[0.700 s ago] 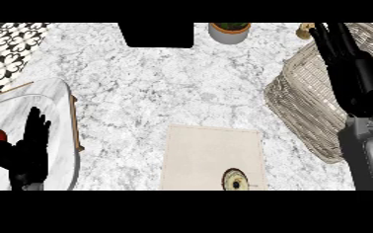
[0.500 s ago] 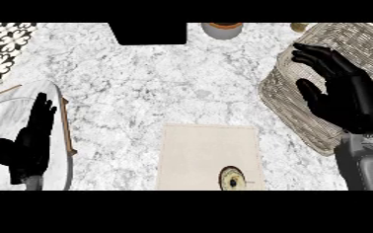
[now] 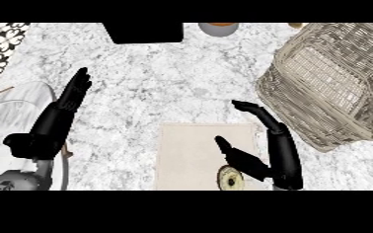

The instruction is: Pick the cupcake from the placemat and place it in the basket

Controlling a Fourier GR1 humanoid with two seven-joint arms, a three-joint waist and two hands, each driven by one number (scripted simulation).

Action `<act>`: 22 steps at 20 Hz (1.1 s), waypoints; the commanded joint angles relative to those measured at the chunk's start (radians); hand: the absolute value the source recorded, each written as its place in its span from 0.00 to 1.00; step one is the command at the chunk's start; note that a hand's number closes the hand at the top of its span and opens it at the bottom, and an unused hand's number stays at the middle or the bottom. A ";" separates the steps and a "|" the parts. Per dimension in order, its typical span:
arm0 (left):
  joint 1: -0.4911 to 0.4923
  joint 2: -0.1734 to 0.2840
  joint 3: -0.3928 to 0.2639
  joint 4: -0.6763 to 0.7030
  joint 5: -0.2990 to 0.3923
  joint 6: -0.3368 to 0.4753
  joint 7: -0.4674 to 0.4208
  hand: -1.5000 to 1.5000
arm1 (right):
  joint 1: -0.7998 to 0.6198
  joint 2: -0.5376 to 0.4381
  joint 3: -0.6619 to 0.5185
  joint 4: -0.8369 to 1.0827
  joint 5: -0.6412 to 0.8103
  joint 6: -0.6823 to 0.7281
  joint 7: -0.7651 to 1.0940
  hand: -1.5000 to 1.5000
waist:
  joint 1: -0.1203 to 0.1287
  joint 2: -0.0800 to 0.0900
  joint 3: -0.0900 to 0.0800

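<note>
The cupcake sits on the beige placemat near its lower right, seen from above as a dark round with a pale yellow top. My right hand hovers just right of and above the cupcake, open, thumb pointing up and left past it and fingers stretched up the counter. The wicker basket stands at the right, tilted in view, nothing showing inside it. My left hand rests open at the left edge, fingers up.
A white plate lies at the left under my left forearm. A black box and a small grey pot with an orange top stand at the back edge. Patterned tile shows at the far left.
My right hand has come down from over the basket to the placemat beside the cupcake. The view has shifted, so more of the basket now shows.
</note>
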 commanded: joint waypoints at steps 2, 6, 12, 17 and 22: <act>-0.045 0.015 -0.012 -0.009 0.010 -0.048 0.029 0.50 | 0.114 0.077 0.176 0.054 0.336 -0.284 0.113 0.00 | 0.008 0.002 -0.003; -0.036 0.029 0.004 0.006 0.010 -0.058 0.014 0.50 | 0.145 0.062 0.117 0.038 0.617 -0.332 0.318 0.00 | -0.009 -0.002 -0.010; -0.042 0.023 -0.001 -0.003 -0.010 -0.038 0.027 0.50 | 0.234 -0.003 0.082 -0.059 0.913 -0.083 0.596 0.00 | -0.026 -0.002 -0.013; -0.036 0.029 0.002 -0.005 0.006 -0.061 0.027 0.50 | 0.280 0.023 0.192 -0.204 0.954 0.270 0.812 0.00 | 0.008 0.003 -0.012; -0.050 0.007 -0.004 0.034 -0.002 -0.070 0.003 0.50 | 0.365 0.061 0.365 -0.475 0.988 0.571 1.021 0.00 | 0.004 0.005 -0.007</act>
